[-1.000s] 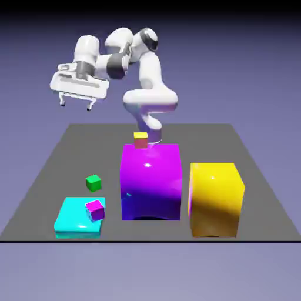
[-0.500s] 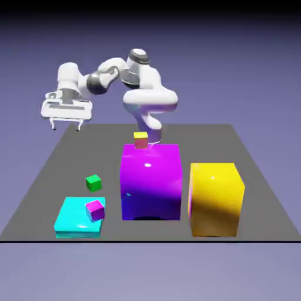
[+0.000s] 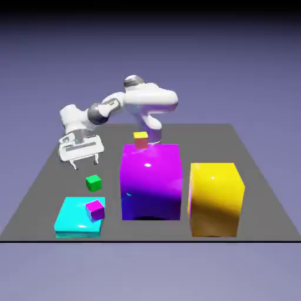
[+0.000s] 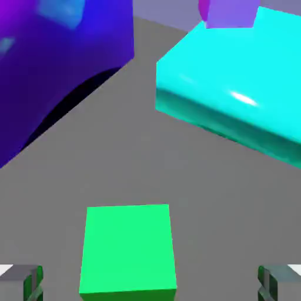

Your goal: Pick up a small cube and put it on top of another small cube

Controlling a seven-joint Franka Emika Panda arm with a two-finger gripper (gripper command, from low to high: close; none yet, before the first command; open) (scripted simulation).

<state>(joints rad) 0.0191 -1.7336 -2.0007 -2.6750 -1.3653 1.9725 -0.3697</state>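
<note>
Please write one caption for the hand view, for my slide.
Open gripper above the green cube, cyan slab beyond.

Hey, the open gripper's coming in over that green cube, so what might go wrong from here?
In the hand view, the green cube sits nearer the left fingertip than the right one, so the gripper might knock or push it if it descends without centring.

Later, the magenta cube on the cyan slab could be an awkward target: it looks small, so a slightly off-centre release might let the green cube topple.
</note>
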